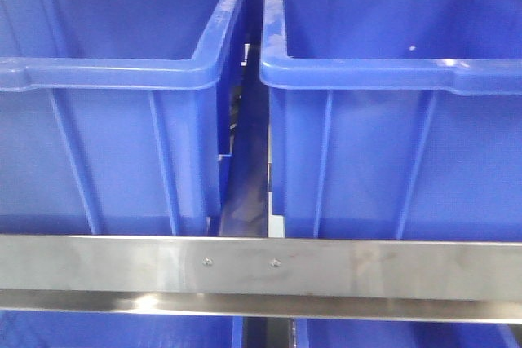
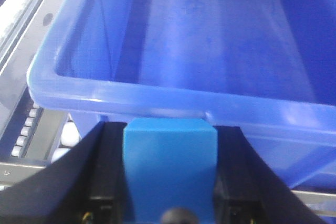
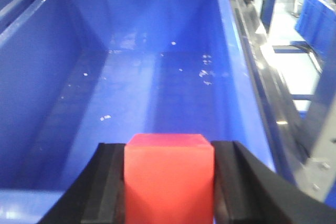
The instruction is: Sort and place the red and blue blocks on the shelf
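My left gripper [image 2: 169, 129] is shut on the blue block [image 2: 169, 166], which fills the gap between its black fingers [image 2: 107, 171]. It hangs just in front of the near rim of a large blue bin [image 2: 157, 90]. My right gripper [image 3: 169, 148] is shut on the red block [image 3: 169, 179], held over the near edge of another large blue bin [image 3: 157, 77], whose floor is bare. The shelf shows as a brushed steel front rail [image 1: 261, 270] with two small screws. Neither gripper appears in the front view.
Two large blue bins [image 1: 106, 71] [image 1: 400, 71] stand side by side on the shelf with a narrow gap [image 1: 245, 193] between them. More blue bins sit on the tier below [image 1: 114, 332]. White rollers [image 2: 26, 129] run along the left of the shelf. Steel framing [image 3: 294, 108] flanks the right bin.
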`<act>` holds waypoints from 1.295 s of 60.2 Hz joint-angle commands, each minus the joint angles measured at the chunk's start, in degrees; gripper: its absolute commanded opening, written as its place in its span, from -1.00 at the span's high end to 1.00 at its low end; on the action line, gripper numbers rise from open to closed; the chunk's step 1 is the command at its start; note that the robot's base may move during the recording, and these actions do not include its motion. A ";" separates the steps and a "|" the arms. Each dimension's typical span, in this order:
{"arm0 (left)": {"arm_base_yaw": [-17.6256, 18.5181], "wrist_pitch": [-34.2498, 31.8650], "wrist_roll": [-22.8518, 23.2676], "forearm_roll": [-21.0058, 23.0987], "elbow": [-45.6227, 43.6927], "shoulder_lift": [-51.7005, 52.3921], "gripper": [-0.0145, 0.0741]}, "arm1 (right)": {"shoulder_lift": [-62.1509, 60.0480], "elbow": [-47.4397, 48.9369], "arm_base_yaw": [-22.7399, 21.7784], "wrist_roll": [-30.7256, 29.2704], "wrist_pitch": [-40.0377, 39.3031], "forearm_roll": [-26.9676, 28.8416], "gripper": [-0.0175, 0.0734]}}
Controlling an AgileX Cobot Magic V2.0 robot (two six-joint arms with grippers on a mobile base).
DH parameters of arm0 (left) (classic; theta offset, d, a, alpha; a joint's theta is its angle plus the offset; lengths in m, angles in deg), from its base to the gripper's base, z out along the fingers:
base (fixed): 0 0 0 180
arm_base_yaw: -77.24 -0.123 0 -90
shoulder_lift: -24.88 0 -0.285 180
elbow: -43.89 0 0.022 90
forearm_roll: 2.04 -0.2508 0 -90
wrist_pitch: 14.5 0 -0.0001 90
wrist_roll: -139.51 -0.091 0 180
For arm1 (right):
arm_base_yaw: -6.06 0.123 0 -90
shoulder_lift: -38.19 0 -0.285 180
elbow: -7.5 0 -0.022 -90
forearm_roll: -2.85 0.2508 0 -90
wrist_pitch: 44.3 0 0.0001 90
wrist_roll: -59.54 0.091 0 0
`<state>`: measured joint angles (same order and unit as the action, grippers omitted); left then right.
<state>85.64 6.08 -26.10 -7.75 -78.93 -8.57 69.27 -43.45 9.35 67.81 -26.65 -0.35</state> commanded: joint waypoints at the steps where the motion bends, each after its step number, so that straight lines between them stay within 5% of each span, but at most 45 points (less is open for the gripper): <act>1: 0.29 -4.87 0.01 0.20 -1.76 -0.16 0.38 | 0.32 1.63 -0.22 -0.28 -5.17 -0.39 0.49; 78: 0.29 -4.87 0.01 0.20 -1.76 -0.16 0.38 | 0.32 1.63 -0.22 -0.28 -5.17 -0.39 0.49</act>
<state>85.64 6.08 -26.10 -7.75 -78.93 -8.57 69.27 -43.45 9.35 67.81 -26.65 -0.35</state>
